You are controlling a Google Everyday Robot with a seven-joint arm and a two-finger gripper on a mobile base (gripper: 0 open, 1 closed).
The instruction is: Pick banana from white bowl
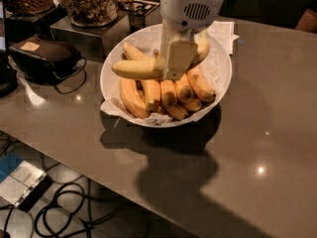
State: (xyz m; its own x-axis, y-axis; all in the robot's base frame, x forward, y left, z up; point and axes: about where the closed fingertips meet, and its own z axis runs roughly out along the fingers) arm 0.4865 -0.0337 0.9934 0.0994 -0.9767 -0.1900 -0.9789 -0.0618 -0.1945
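The gripper [175,67] hangs over the middle of the white bowl [148,125], and its fingers are clamped on the banana [136,69]. The pale, thick fruit sits level in the grip and juts out to the viewer's left, its blunt tip just inside the bowl's near-left rim. Its other end shows to the right of the cream-coloured finger [178,53]. It crosses above the rest of the fruit, though whether it is touching them cannot be told.

Under it, a bunch of short orange-yellow bananas [171,95] fans across the crumpled white paper lining [218,66], and a slimmer banana [130,50] lies toward the back. The bowl stands on a dark glossy table [257,133], with a slip of white paper [222,31] just behind its far rim. At the back left are a jar of snacks [89,3] and a dark pouch [39,58]. Black cables [64,209] coil on the floor below.
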